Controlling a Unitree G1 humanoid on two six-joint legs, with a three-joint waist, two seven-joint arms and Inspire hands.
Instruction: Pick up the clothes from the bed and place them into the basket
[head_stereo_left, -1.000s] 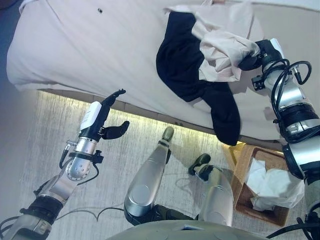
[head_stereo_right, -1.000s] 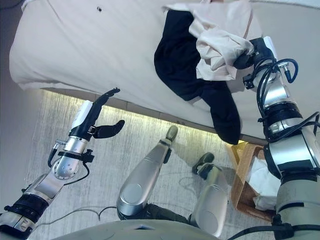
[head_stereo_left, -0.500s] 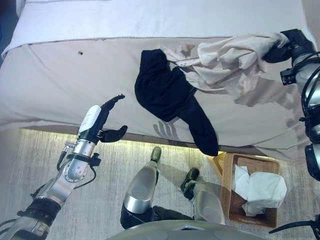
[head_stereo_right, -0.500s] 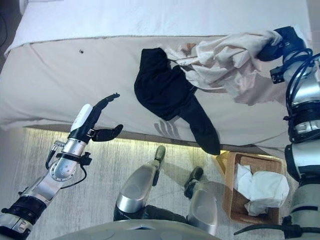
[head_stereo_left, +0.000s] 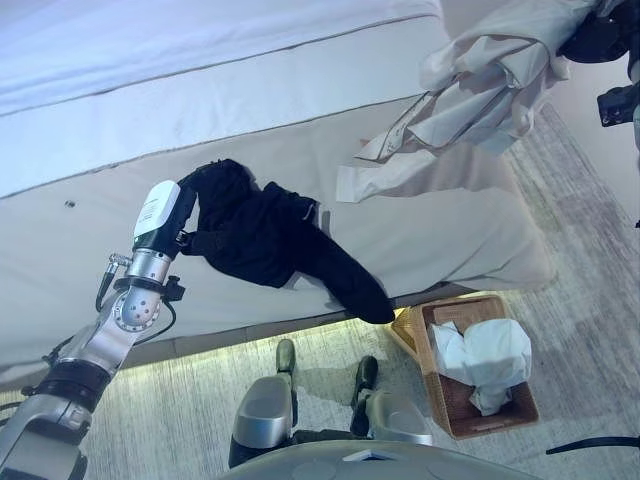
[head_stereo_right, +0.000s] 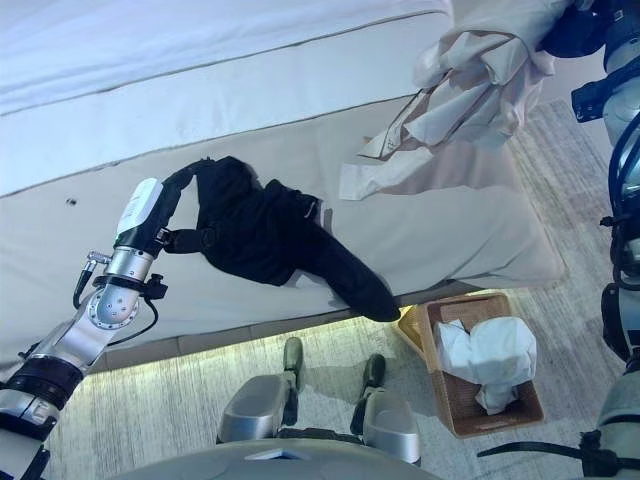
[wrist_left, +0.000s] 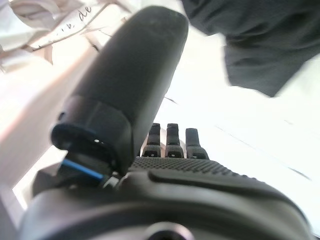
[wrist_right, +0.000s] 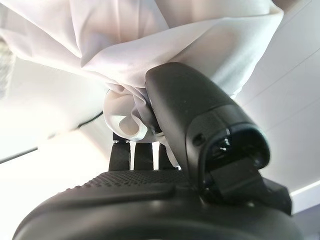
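The basket (head_stereo_left: 478, 420) is standing on the floor (head_stereo_left: 590, 330) at the foot of the bed's near edge, on the robot's right side. A white cloth (head_stereo_left: 487, 352) is lying bunched inside it and is rising slightly above the rim.

Beyond the basket, the bed (head_stereo_left: 120, 230) is stretching across the view, with a beige cover over its near part and a white sheet (head_stereo_left: 150, 60) over its far part. A black garment (head_stereo_left: 270, 235) is lying on the beige cover near the front edge, and one dark end of it is hanging over that edge, just above the basket's near corner.

The left robot hand (head_stereo_left: 190, 205) is reaching over the bed at the left end of the black garment. Its fingers are extending straight and its thumb is standing apart, so the hand is spread and is gripping nothing. The head views are showing its fingertips at the garment's edge; contact cannot be confirmed.

Farther back, on the right, the right robot hand (head_stereo_right: 570, 30) is holding a beige garment (head_stereo_left: 480, 80) raised above the bed's far right part. Its fingers and thumb are curling round a bunched fold of the fabric, as the right wrist view is showing. The garment is hanging down from the hand in loose folds, and its lower end is trailing on the beige cover.
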